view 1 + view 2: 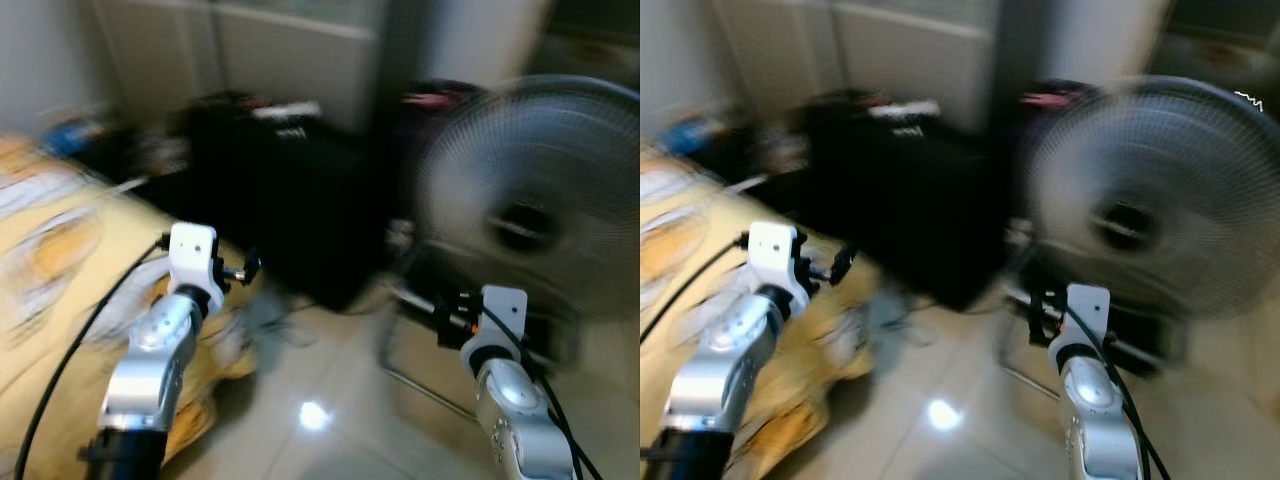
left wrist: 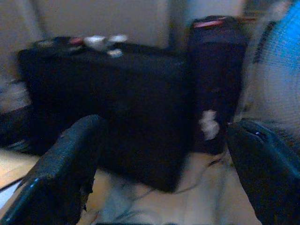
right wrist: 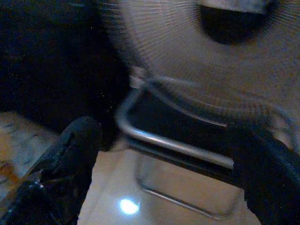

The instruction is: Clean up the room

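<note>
Every view is blurred by motion. My left gripper (image 1: 245, 268) is held over the edge of a bed with a yellow patterned cover (image 1: 60, 270), open with nothing between its fingers (image 2: 70, 164). It faces a large black case (image 2: 122, 103). My right gripper (image 1: 445, 315) is open and empty too, low in front of a big standing fan (image 1: 530, 200) and its metal tube base (image 3: 154, 136). A small white crumpled thing (image 2: 208, 124) lies at the foot of a taller dark suitcase (image 2: 215, 70).
Small white items (image 1: 285, 110) rest on top of the black case. Cables trail on the glossy tiled floor (image 1: 320, 420) between bed and case. Pale cupboard doors (image 1: 280, 50) stand behind. Blurred clutter (image 1: 70, 135) lies beyond the bed.
</note>
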